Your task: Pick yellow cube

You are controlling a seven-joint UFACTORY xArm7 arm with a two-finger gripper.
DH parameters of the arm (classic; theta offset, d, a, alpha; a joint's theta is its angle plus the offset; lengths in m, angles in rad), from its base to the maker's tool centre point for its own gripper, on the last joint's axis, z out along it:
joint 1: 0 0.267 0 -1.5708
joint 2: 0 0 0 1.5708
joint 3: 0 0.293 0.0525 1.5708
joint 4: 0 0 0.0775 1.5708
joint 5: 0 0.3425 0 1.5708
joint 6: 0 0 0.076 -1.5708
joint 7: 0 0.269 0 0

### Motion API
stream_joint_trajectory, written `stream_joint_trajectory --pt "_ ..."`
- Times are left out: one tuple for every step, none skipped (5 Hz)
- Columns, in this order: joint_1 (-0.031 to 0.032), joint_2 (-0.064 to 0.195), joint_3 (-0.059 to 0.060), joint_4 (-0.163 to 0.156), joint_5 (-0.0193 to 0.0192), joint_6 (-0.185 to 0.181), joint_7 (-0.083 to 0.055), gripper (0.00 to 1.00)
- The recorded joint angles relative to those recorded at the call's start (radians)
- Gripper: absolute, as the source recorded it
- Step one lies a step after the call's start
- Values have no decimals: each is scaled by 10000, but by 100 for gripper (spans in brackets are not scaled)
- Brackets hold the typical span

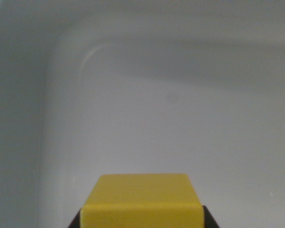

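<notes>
**Cube between the fingers, held above the floor of a white bin**

Wrist view: nearest the lens is the yellow cube point(141, 202), filling the bottom middle of the frame. Its top face and the upper strip of its near face show; the rest runs off the lower edge. Dark fingers point(210, 219) peek out at both lower corners of the cube, one on the wrist view's left and one on the right, each right against a side face. The gripper point(141, 222) therefore looks closed onto the cube, flanking it on two opposite sides, though the contact itself sits at the very edge of the picture. The cube is lifted, not resting on the floor below.

Behind it lies a white bin point(61, 95), with a flat pale floor, a rounded corner at upper left and a wall rising along the left and top. A faint round mark sits on the floor near the middle. Nothing else is in the bin as far as the frame shows.

Handling, as a judgement: the cube looks rigid, with crisp edges slightly rounded and a smooth matte surface, likely plastic or painted wood, so light and not fragile. Smooth faces may slip under a weak pinch. The best hold is on two parallel side faces, centred, fingers square to them, which is how it looks now
</notes>
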Motion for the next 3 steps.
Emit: stream_joint_trajectory --pt "-9 -161 10 292 27 453 -12 100" --pt "-9 -161 10 292 27 453 -12 100" --pt "-18 -317 20 574 54 888 -23 100"
